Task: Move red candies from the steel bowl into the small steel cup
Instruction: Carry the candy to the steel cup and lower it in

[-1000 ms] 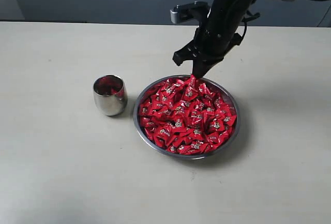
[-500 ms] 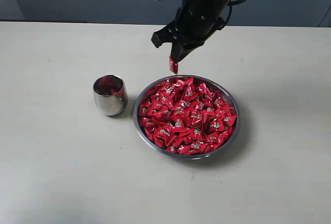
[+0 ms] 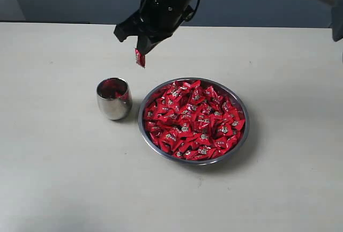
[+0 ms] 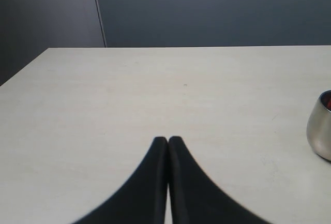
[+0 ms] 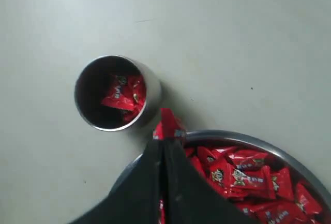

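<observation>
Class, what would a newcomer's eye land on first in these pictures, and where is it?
The heap of shiny red wrapped candies filling the wide, shallow steel bowl right of centre on the pale table. Then the black right hand raised above, shut on one red candy, near the small rounded steel cup left of the bowl; a few candies lie in it.

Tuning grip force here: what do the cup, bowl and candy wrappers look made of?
Small steel cup: polished metal, likely steel, mirrors its surroundings. Steel bowl: same shiny metal, thin bright rim. Red candies: glossy wrappers, perhaps foil or plastic film, crinkled glints.
</observation>
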`<state>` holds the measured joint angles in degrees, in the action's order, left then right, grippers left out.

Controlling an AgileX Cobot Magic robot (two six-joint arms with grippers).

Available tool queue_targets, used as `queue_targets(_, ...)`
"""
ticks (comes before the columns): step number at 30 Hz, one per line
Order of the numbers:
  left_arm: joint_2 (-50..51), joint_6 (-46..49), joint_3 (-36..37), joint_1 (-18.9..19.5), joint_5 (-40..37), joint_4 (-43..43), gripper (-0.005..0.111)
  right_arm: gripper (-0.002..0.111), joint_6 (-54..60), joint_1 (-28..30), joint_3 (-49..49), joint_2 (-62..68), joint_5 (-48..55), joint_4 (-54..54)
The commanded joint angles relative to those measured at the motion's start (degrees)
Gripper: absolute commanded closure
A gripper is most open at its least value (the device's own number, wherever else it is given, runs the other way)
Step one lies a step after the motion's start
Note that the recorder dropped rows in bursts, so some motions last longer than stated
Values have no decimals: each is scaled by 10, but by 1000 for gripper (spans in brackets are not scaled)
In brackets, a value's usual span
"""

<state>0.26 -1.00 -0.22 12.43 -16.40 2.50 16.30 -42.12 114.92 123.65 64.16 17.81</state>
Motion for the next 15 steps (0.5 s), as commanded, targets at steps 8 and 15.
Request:
queue_targets(8, -3, -1, 2, 1, 1, 1, 106, 109, 3, -43, 62, 52, 8, 7)
queue_targets(15, -3, -1, 2, 1, 1, 1, 106, 109, 3, -53, 68, 74, 3, 14)
